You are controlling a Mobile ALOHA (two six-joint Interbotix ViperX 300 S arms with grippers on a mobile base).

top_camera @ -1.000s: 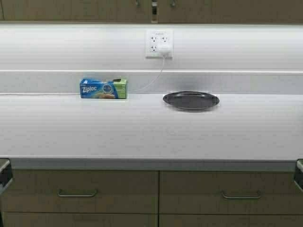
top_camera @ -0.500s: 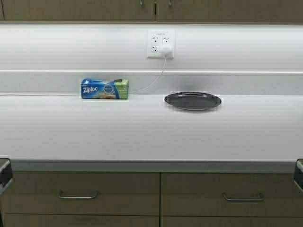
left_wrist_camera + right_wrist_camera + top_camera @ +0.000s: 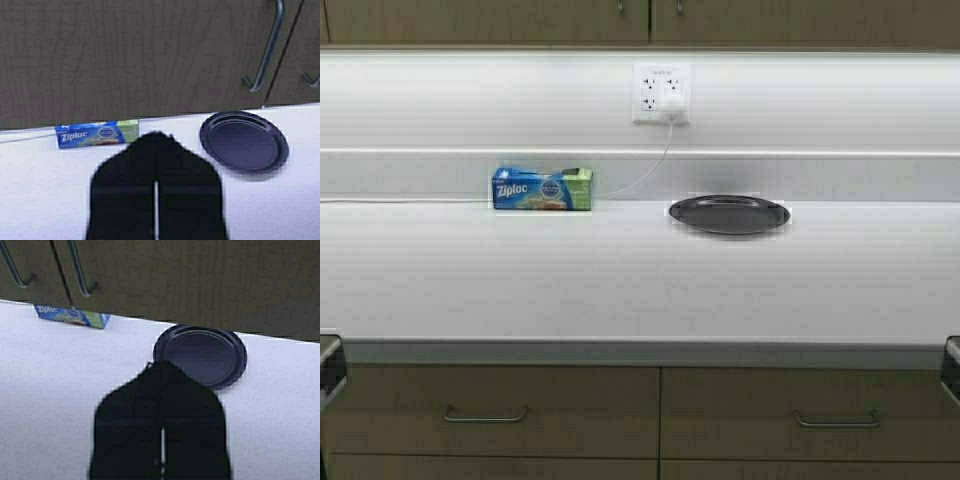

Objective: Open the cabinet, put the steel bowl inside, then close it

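The cabinet (image 3: 500, 20) is the tan wall cabinet along the top of the high view. Both doors are shut, and the steel bar handles (image 3: 620, 6) hang at their lower edges. It also shows in the left wrist view (image 3: 125, 60) and the right wrist view (image 3: 210, 280). The steel bowl is out of view. My left gripper (image 3: 156, 137) is shut and empty, low at the counter's front left. My right gripper (image 3: 161, 366) is shut and empty, low at the front right, facing the dark plate.
A flat dark round plate (image 3: 729, 214) lies at the back of the white counter (image 3: 620, 290). A blue-green Ziploc box (image 3: 541, 189) lies against the backsplash. A wall outlet (image 3: 661, 93) has a white cord plugged in. Under-counter drawers (image 3: 485, 412) are below.
The whole scene has shifted slightly right and down in the high view, so the robot has moved a little. Both arms stay parked.
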